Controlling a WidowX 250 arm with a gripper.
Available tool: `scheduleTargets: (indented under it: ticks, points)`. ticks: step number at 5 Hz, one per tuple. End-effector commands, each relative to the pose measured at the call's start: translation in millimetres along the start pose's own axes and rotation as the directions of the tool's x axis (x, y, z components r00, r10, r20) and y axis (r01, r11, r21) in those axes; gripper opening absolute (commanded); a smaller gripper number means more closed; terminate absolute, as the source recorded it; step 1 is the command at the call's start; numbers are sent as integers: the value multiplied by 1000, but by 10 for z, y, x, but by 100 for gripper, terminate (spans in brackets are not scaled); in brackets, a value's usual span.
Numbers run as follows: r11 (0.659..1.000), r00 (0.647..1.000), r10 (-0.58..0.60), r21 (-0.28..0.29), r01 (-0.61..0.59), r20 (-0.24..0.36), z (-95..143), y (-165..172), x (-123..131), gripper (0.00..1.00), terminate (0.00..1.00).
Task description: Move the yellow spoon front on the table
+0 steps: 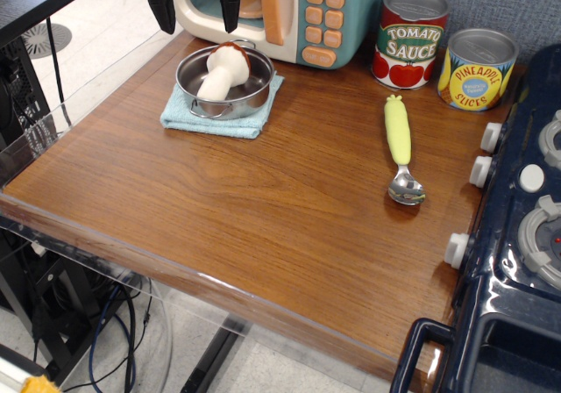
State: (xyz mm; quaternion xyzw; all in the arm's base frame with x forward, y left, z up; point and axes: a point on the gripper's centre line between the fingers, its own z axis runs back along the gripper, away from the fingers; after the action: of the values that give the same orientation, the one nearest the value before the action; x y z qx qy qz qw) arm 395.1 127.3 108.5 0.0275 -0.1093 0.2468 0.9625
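Observation:
The yellow spoon (400, 147) lies flat on the brown wood table (263, 200), right of centre, handle pointing to the back and its shiny metal bowl toward the front. My gripper (196, 7) hangs at the top left, above and behind a metal pot. Its two black fingers (161, 9) stand apart with nothing between them. It is far to the left of the spoon and not touching it.
A metal pot (226, 84) with a toy mushroom (224, 68) sits on a blue cloth (219, 112). A toy microwave (298, 11) stands at the back. A tomato sauce can (410, 38) and a pineapple can (478, 68) stand behind the spoon. A dark blue toy stove (517, 235) lines the right edge.

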Motion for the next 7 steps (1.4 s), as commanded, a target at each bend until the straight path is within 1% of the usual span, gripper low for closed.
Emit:
scheduleTargets:
  ticks: [1, 2, 3, 4, 5, 6, 7]
  points:
    - [1000, 1000, 0, 0, 0, 0, 0, 0, 0, 100, 0]
    - [998, 998, -63, -25, 63, 13, 109, -189, -167, 100, 0]
    - [993, 991, -106, -37, 110, 84, 146, -180, -238, 100, 0]
    - [995, 992, -61, -72, 69, 112, 195, -127, -256, 100, 0]
    - [991, 987, -107, -66, 116, 119, 242, -392, -317, 100, 0]
    - [977, 981, -176, -105, 185, 84, 288, -814, -386, 100, 0]
    - [972, 980, -191, -126, 197, 65, 298, -1147, -471, 100, 0]
